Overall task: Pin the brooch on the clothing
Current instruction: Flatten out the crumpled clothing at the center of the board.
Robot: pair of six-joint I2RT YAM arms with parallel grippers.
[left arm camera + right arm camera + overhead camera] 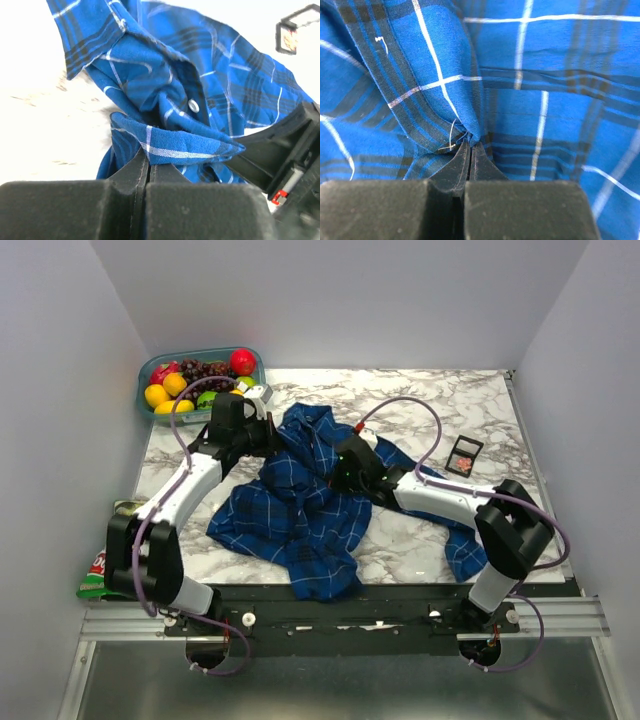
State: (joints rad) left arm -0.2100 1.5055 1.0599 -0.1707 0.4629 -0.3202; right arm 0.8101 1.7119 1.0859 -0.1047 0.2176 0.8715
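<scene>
Pinching shirt [300, 520]: my left gripper [148, 162] and right gripper [471, 150] each clamp a fold.
Slip risk: pulling apart could free either.

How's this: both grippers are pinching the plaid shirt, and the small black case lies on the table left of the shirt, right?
Not quite: the small black case lies on the table right of the shirt, as the top view shows. The left gripper and the right gripper are indeed both pinching the shirt.
</scene>
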